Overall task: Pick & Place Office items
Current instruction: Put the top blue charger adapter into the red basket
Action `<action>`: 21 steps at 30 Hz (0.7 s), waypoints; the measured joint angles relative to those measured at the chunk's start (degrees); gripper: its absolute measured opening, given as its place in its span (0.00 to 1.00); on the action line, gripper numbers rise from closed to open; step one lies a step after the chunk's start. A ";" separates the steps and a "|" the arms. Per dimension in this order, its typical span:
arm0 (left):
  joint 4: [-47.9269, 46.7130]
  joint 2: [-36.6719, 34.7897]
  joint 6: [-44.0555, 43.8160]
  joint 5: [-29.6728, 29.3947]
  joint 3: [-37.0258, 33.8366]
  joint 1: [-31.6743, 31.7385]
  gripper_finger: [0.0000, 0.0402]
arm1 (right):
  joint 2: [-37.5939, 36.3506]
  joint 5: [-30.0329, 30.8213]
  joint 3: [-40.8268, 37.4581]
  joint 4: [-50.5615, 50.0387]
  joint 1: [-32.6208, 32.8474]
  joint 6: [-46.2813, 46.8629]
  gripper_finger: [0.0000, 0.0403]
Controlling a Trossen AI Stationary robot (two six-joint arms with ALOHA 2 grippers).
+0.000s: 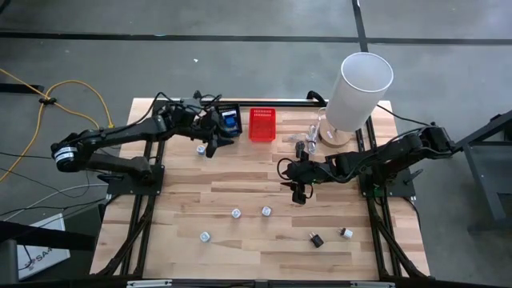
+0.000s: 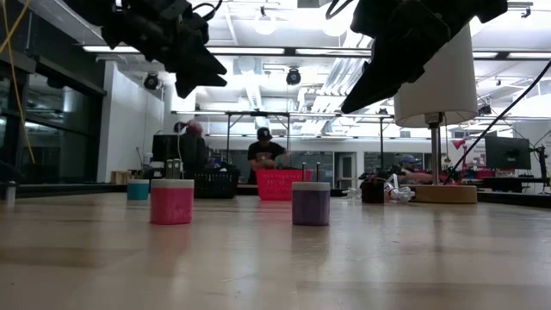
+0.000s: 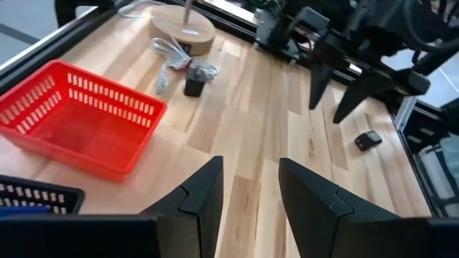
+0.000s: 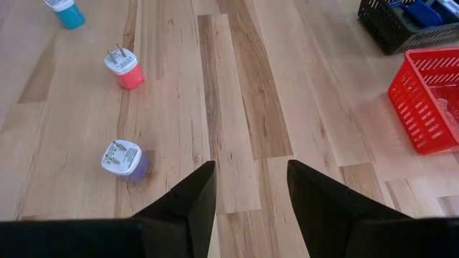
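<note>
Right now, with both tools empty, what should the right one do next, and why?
Probably ease the right tool sideways and down over the purple plug adapter: it hangs open and empty above bare wood, and that adapter lies nearest in its wrist view. The left tool waits open near the red basket.

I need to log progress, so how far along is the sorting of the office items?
Done: blue pieces already lie in the black basket. In hand: nothing; the left gripper hangs open beside that basket, the right gripper open over mid-table. Left: six or so pieces on the table, among them a pink plug and a purple plug.
</note>
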 joint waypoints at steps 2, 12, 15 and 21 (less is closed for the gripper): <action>0.03 0.00 0.54 -0.47 -0.01 -0.75 0.33 | 0.00 -0.01 0.00 0.00 0.00 0.01 0.40; -1.45 -0.06 3.21 -1.76 -0.01 -3.85 0.33 | 0.00 -0.01 0.00 0.02 -0.01 0.01 0.40; -3.45 -0.73 3.23 -2.64 -0.01 -6.20 0.33 | 0.00 0.00 0.00 0.02 -0.01 0.02 0.40; -9.56 -5.76 -0.55 -17.09 -0.01 -13.32 0.33 | 0.00 -0.02 0.00 0.07 0.00 0.00 0.40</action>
